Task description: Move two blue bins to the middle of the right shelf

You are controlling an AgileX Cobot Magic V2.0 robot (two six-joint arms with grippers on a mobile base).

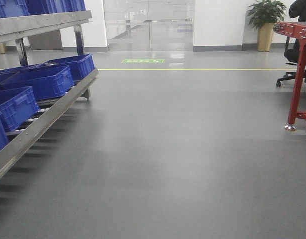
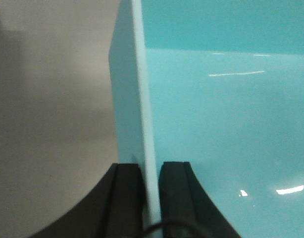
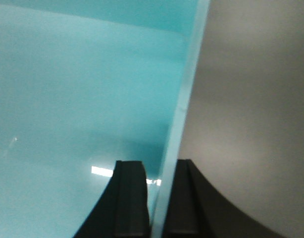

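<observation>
1. the bin [image 2: 221, 124] i am carrying fills most of both wrist views. it reads teal there, probably a colour cast of the camera, and its inside is smooth, glossy and empty.
2. the left gripper [image 2: 151, 171], at the bottom centre of its view, is clamped on one thin side wall, with one finger inside and one outside.
3. the right gripper [image 3: 159, 168] pinches the opposite wall the same way, at the bottom centre of its own view.
4. grey floor [image 1: 183, 149] shows past the wall in both wrist views. i judge the bin hangs between the arms and rests on no shelf. the front view does not show it.
5. at the left of the front view a sloped roller rack [image 1: 48, 117] holds several blue bins [image 1: 41, 82].
6. at the right edge stands a red frame [image 1: 298, 74], probably the right shelf. it is well apart from the rack across open floor, and its middle level is out of frame.
7. progress: one bin is gripped and in transit. i cannot tell whether another is already delivered. placing and releasing this one remain.
</observation>
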